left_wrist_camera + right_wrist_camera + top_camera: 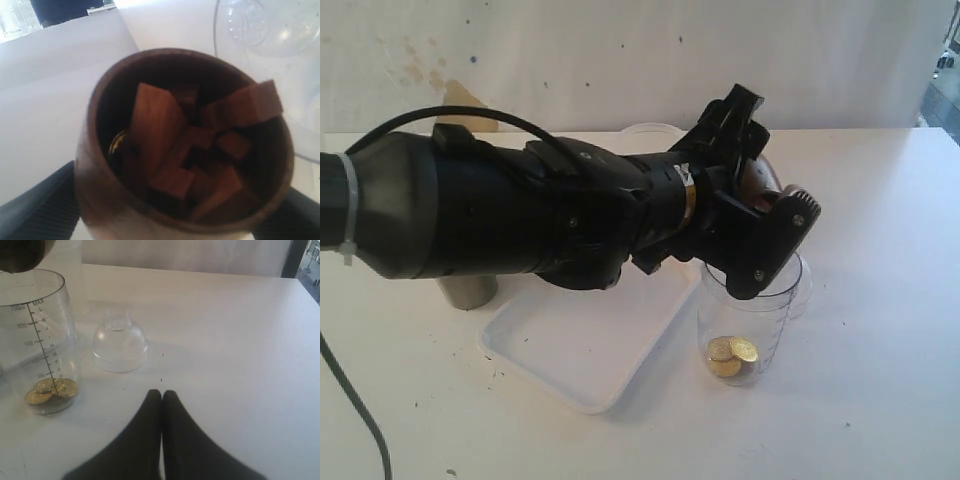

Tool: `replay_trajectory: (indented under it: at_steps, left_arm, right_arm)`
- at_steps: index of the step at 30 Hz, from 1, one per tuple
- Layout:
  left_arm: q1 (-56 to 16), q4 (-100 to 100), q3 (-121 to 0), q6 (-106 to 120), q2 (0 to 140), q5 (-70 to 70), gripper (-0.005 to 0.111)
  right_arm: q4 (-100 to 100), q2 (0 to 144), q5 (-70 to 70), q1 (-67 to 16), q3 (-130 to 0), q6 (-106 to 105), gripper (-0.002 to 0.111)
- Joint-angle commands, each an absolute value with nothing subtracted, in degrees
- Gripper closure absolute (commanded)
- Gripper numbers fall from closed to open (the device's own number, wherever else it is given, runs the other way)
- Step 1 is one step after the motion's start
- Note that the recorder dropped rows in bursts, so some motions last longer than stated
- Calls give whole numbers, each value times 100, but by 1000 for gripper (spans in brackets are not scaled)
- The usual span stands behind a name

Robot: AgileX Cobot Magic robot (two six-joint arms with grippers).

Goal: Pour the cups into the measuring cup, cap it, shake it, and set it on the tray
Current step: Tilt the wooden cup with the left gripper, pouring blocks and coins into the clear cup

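Nearest the right wrist camera, the right end effector (161,399) has its two matte black fingers pressed together, holding nothing, over the bare white worktop (240,340). Beyond it stands the cap (120,342), a clear plastic dome with a narrow neck on top, just beside the measuring cup (45,340), a clear tumbler with printed graduation marks and a few gold-coloured coins (51,389) on its bottom. The left wrist view alone looks into the wooden cup (185,145): smooth, round and dark brown, filled with angular wooden blocks (155,125), with ribbed black fingers (40,210) clamped on either side. Only the exterior view shows the left end effector (758,190) holding that cup over the measuring cup's mouth, the shallow white tray (570,350) just beside the measuring cup, and the steel tumbler (468,290) mostly hidden behind the arm
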State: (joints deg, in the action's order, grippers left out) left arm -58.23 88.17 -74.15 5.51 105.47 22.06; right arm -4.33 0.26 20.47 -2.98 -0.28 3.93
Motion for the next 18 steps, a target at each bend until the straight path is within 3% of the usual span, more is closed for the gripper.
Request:
replay_trajectory:
  at_steps: [1,18]
  left_arm:
    - [-5843,9090,-7478,524,10530,2390,107]
    - [-5951,9565,-7478,500,10530,2548,107]
  right_arm:
    - [-460,0,2007,-264,0,370,108]
    - [-450,0,2007,-264,0,455,108]
